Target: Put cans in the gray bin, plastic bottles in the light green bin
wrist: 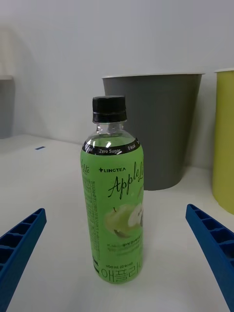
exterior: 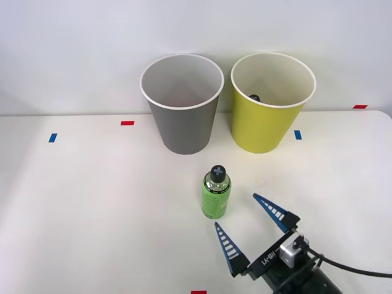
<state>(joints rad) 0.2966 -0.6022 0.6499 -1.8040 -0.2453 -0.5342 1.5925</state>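
Bins first: you have the gray bin (exterior: 182,104) and the light green bin (exterior: 272,101) standing upright side by side at the far edge of the table (exterior: 92,208), the light green one on the gray bin's right, close but apart. Something dark (exterior: 254,97) lies inside the light green bin; you cannot tell what. Nearer you than the gray bin, well apart from it, one plastic bottle (exterior: 216,195) stands upright, black cap on. Your right gripper (exterior: 250,227) sits just short of the bottle, fingers spread wide, touching nothing.
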